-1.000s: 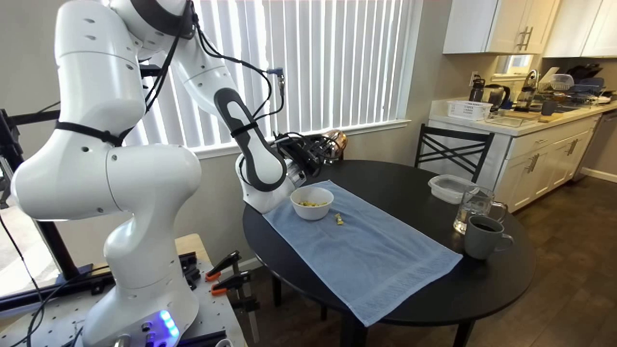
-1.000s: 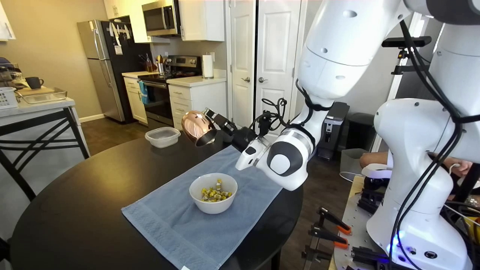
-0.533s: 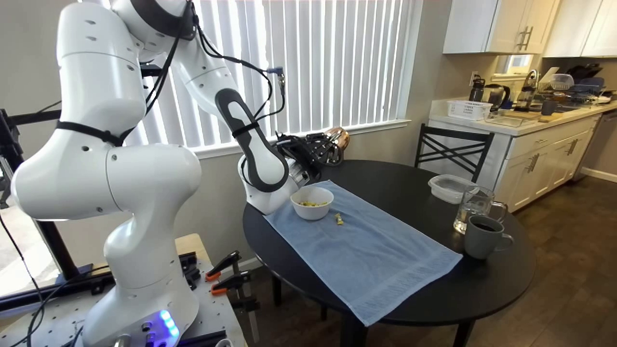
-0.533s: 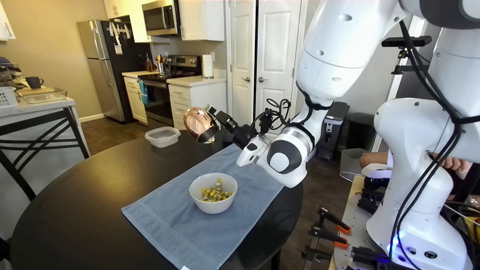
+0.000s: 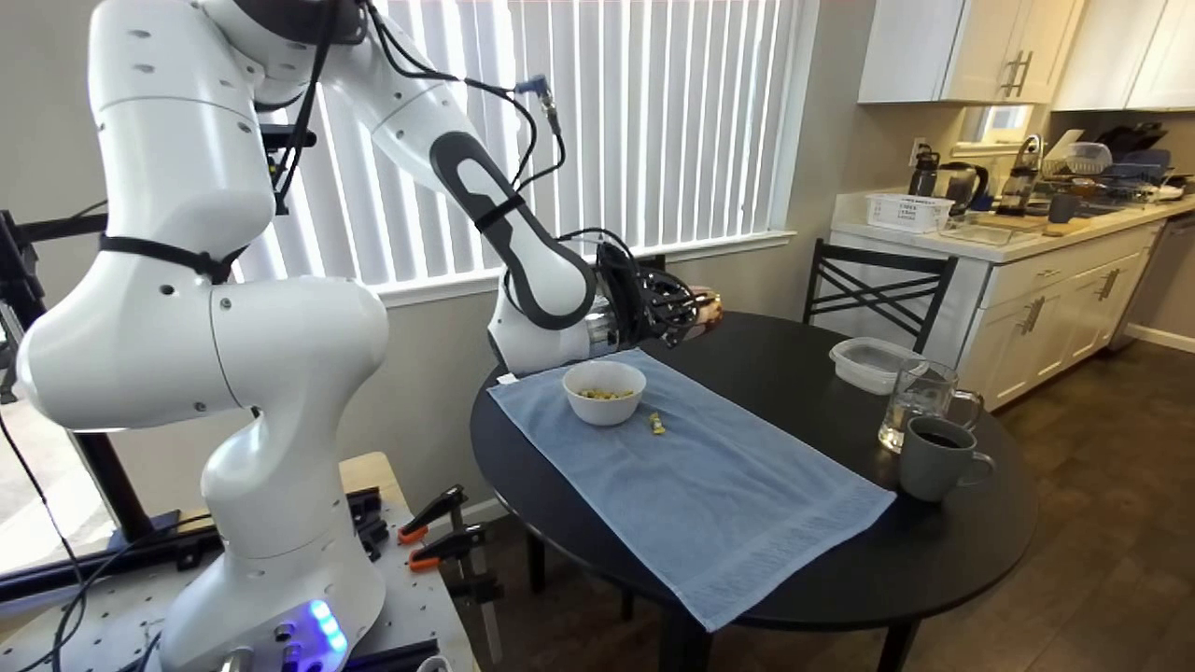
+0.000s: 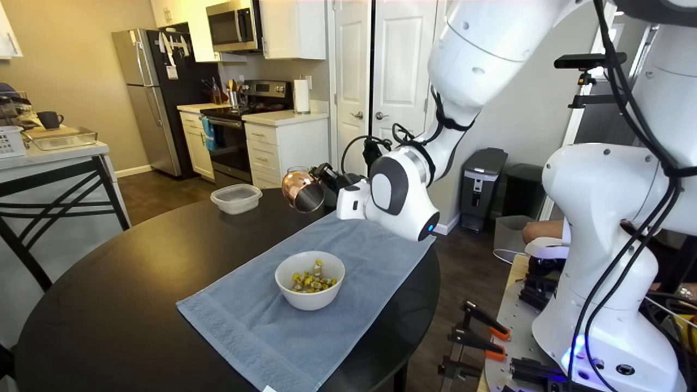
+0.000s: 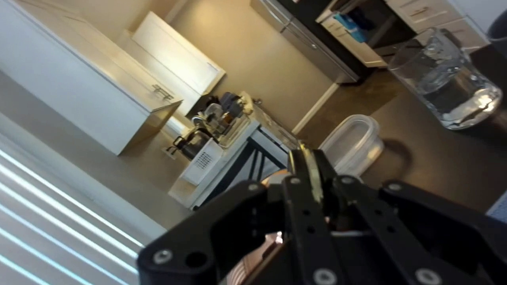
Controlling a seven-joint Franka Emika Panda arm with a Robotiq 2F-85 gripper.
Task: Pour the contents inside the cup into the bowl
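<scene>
A copper cup (image 6: 295, 188) hangs tilted in midair, its dark mouth facing the lens in an exterior view, as I work it from afar with the claw (image 6: 317, 173) clenched on it. In my wrist view, the fingers (image 7: 325, 168) stand close together with a narrow golden strip (image 7: 314, 174) between them and copper showing past them; which part of the cup they grip, I cannot tell, and its inside is too dark for me to read. Well apart from the cup, the white bowl (image 6: 310, 301) sits upright on a blue towel (image 6: 256, 316), with yellow wrapped pieces (image 6: 312, 283) heaped inside it, seen in both exterior views. A lone piece (image 5: 656, 424) lies on the towel just beside the bowl. The towel is spread across a round black tabletop (image 6: 125, 305), where I see a clear tub (image 5: 868, 378), a glass mug (image 5: 910, 401), partly filled, and a grey mug (image 5: 934, 471) just beside a corner of the towel, the two mugs near each other. My white arm (image 6: 479, 60) reaches in over the tabletop, with orange-tipped clamps (image 6: 475, 344) near its foot. Farther out are a black chair (image 5: 873, 291), white blinds (image 5: 653, 140) behind the arm, and, in an exterior view, a fridge (image 6: 179, 103) and a stove (image 6: 231, 146).
</scene>
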